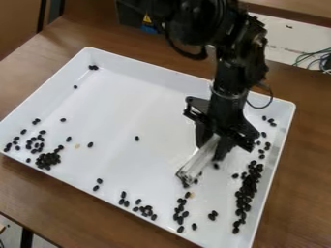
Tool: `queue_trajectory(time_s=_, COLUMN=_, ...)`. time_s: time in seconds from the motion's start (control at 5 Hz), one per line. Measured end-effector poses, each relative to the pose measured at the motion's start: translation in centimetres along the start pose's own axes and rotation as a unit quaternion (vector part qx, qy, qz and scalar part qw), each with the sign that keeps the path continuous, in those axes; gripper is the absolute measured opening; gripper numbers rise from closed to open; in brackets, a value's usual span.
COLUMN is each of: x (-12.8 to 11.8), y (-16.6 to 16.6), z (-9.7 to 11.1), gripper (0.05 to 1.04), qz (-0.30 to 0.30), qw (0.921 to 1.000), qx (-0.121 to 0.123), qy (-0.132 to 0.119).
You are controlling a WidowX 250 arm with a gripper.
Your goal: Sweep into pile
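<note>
Dozens of black beans (246, 196) lay spread in a white tray (129, 67) with raised walls, set on a brown wooden tabletop (38, 193). Many of them were bunched in a long, uneven strip along the right side, running toward the near right corner, with looser ones at its far end. A tight clump (48, 159) sat by the near wall at the left, ringed by stray beans, and looser groups lay along the near side between the clump and the strip. Single beans dotted the middle, and a few rested by the far left corner. Two pale bits (77, 146) lay among the dark ones.

The black arm (226, 72) came in from the far side, and its gripper (212, 149) hung over the right half of the tray. The fingers were grasping a clear, whitish sweeping tool (197, 162), slanted down toward the near left, with some beans right at its lower end.

Cables (313, 60) lay beyond the tabletop at the far right.
</note>
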State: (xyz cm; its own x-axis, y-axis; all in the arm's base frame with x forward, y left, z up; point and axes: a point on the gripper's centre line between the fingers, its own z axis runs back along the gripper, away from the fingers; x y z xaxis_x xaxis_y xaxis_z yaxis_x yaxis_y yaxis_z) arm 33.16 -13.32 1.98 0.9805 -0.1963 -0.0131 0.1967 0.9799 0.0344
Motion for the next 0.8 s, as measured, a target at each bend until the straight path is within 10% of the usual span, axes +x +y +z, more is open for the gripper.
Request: queue_trajectory(time_s=0.8, x=-1.9, y=14.3, z=0.4, gripper=0.346, qz=0.185, qw=0.9826, qx=-0.008, qy=-0.004)
